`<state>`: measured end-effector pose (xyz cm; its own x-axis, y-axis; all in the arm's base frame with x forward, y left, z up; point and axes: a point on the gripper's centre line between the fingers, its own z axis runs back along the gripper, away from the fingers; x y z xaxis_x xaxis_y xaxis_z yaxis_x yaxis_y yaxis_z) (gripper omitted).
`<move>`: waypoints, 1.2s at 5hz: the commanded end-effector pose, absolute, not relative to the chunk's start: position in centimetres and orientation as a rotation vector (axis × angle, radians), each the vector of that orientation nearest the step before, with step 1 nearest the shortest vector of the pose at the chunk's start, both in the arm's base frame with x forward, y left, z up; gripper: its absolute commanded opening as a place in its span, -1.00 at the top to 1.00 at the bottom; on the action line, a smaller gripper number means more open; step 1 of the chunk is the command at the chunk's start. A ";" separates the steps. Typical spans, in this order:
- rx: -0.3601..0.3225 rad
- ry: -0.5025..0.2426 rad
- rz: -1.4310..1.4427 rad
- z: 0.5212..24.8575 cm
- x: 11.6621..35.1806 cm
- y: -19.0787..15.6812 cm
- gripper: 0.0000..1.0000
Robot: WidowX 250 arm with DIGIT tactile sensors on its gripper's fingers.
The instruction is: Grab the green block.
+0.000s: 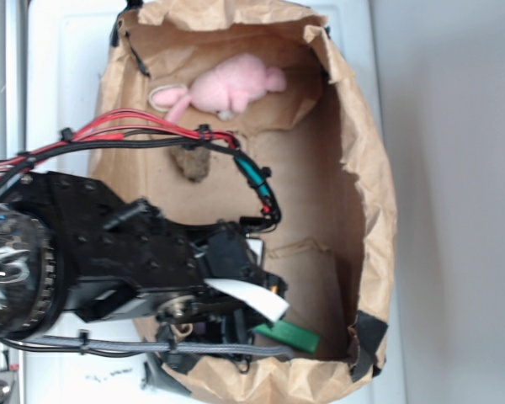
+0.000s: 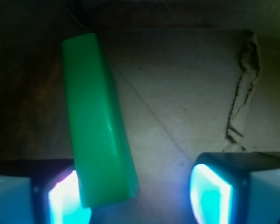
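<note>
The gripper (image 2: pixel 140 196) stands spread wide, one pad against the green block (image 2: pixel 98 126), seemingly lined up to pinch it.

1. The green block (image 2: pixel 99 126) is a smooth, flat, solid bright green slab, long and narrow.
2. In my wrist view it runs lengthwise away from me, tilted slightly, its near end beside my left finger pad.
3. It rests on the brown paper floor.
4. From the exterior view, only one end of it (image 1: pixel 288 337) shows, near the bag's lower corner.
</note>
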<state>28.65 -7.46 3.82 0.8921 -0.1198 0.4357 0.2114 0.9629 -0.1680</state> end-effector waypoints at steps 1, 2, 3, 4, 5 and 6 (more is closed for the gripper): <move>-0.213 -0.474 -0.182 4.3 30.3 -7.3 -1.00; -0.218 -0.487 -0.189 4.1 30.7 -7.5 -1.00; -0.237 -0.522 -0.206 3.9 31.3 -7.9 -1.00; -0.271 -0.520 -0.206 4.1 31.7 -7.9 -0.62; -0.279 -0.510 -0.195 4.3 31.7 -7.6 1.00; -0.285 -0.512 -0.186 4.6 31.8 -7.2 1.00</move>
<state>30.90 -7.47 3.57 0.8733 -0.1073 0.4752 0.2371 0.9457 -0.2223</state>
